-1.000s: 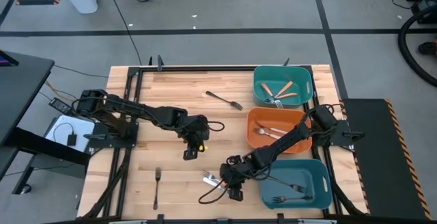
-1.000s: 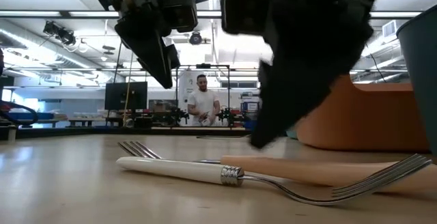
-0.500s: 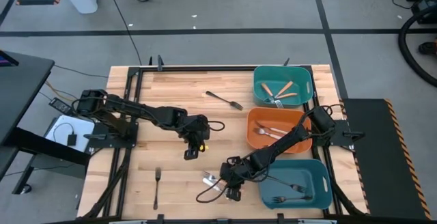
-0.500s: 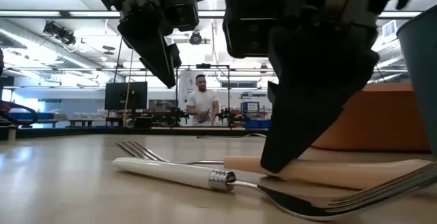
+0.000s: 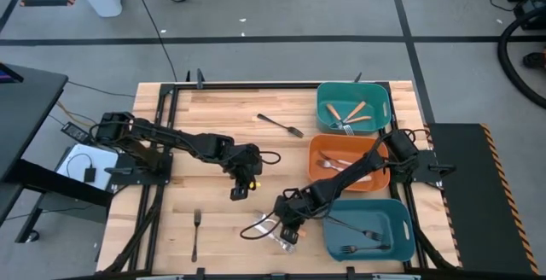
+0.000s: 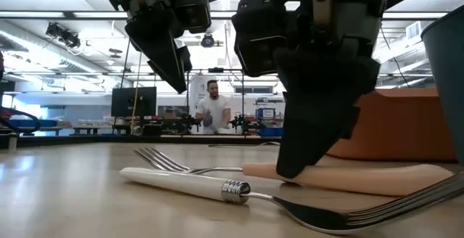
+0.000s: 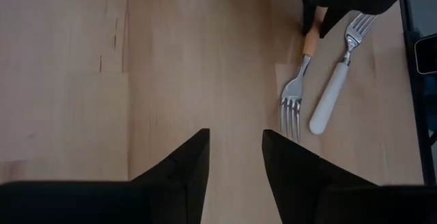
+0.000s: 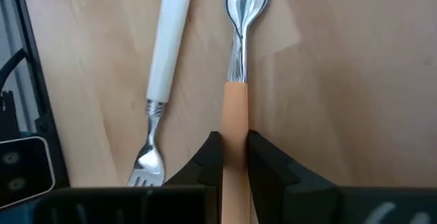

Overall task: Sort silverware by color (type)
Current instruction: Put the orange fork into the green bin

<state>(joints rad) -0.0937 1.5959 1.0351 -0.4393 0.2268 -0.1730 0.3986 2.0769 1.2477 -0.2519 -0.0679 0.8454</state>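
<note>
An orange-handled fork (image 8: pixel 235 60) and a white-handled fork (image 8: pixel 167 53) lie side by side on the wood near the table's near edge. In the low view the white-handled fork (image 6: pixel 188 183) lies in front of the orange-handled fork (image 6: pixel 348 176). My right gripper (image 5: pixel 286 223) is down at them, shut on the orange handle. My left gripper (image 5: pixel 240 190) hangs open above bare wood left of them, raised in the low view (image 6: pixel 170 71). A dark grey fork (image 5: pixel 280 125) lies at the table's middle and another dark grey fork (image 5: pixel 195 233) near its near-left corner. My right gripper pinches the orange-handled fork by its handle (image 8: pixel 235 118), between the two fingers (image 8: pixel 213 157). The fingers come from above, slanting down, and lie along the fork, whose tines point away from them. The fork lies flat on the table (image 6: pixel 391 180).
Three bins stand in a row along the table's right side: a teal bin (image 5: pixel 324 101) with orange-handled forks, an orange bin (image 5: pixel 316 169) with pale-handled forks, and a teal bin (image 5: pixel 401 229) with dark forks. A person (image 6: pixel 212 107) stands far off in the room.
My right gripper has come down from just above the forks onto the orange handle, shifting slightly toward the table's far side. The white-handled fork has slid a little on the table.
</note>
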